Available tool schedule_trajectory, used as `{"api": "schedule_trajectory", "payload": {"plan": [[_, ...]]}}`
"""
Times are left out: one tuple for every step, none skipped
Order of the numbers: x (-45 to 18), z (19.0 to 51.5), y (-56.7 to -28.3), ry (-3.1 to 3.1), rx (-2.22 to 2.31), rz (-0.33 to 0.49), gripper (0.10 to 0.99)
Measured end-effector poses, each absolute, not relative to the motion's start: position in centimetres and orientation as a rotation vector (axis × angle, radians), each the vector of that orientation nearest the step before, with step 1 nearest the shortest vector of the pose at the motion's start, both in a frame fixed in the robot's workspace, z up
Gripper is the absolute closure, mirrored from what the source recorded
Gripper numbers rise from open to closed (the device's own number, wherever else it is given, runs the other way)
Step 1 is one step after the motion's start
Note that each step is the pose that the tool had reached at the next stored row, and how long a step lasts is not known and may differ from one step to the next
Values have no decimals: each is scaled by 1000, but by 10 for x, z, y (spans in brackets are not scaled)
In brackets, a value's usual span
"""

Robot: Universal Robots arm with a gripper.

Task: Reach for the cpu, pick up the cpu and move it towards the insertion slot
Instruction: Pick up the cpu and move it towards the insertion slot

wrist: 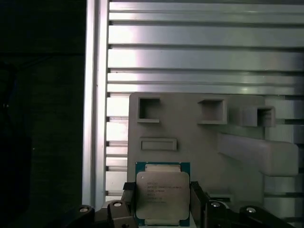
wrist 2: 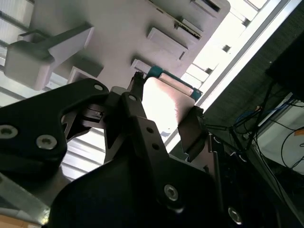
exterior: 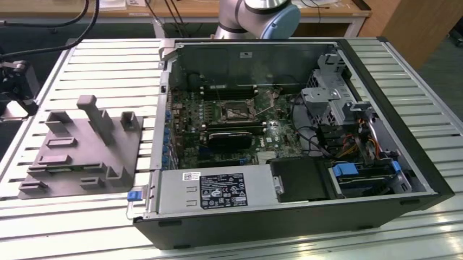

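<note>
Right, I am watching the gripper (wrist: 162, 205) clamping the chip (wrist: 162, 192) by two opposite edges, with a black finger (wrist: 129, 204) pressing on each side. The first wrist view is giving me the chip's silver top and teal rim, with the grey holder block (wrist: 190, 137) behind it on the slatted table (wrist: 190, 57); I cannot tell whether the chip is touching the block. The second wrist view is showing the gripper (wrist 2: 164, 114) from the side, the chip (wrist 2: 166, 97) glaring bright between its fingers. The exterior view is showing me the socket (exterior: 235, 111) inside the open computer case (exterior: 289, 227), well apart from the holder block (exterior: 72, 146) on the exterior view's left
</note>
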State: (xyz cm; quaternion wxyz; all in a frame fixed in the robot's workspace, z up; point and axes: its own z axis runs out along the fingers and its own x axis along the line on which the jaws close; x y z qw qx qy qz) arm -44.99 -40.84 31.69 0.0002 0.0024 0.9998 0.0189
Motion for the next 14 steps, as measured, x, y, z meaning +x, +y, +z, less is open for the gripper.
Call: {"api": "schedule_trajectory", "payload": {"plan": [[-450,320,-408,3141,8,59,545],[-450,323,-408,3141,8,59,545],[-450,326,-408,3141,8,59,545],[-450,329,-408,3141,8,59,545],[-450,332,-408,3141,8,59,545],[-450,336,-408,3141,8,59,545],[-450,339,-408,3141,8,59,545],[-450,343,-408,3141,8,59,545],[-450,346,-408,3141,8,59,545],[-450,349,-408,3141,8,59,545],[-450,352,-408,3141,8,59,545],[-450,355,-408,3141,8,59,545],[-450,358,-408,3141,8,58,545],[-450,361,-408,3141,8,58,545]]}}
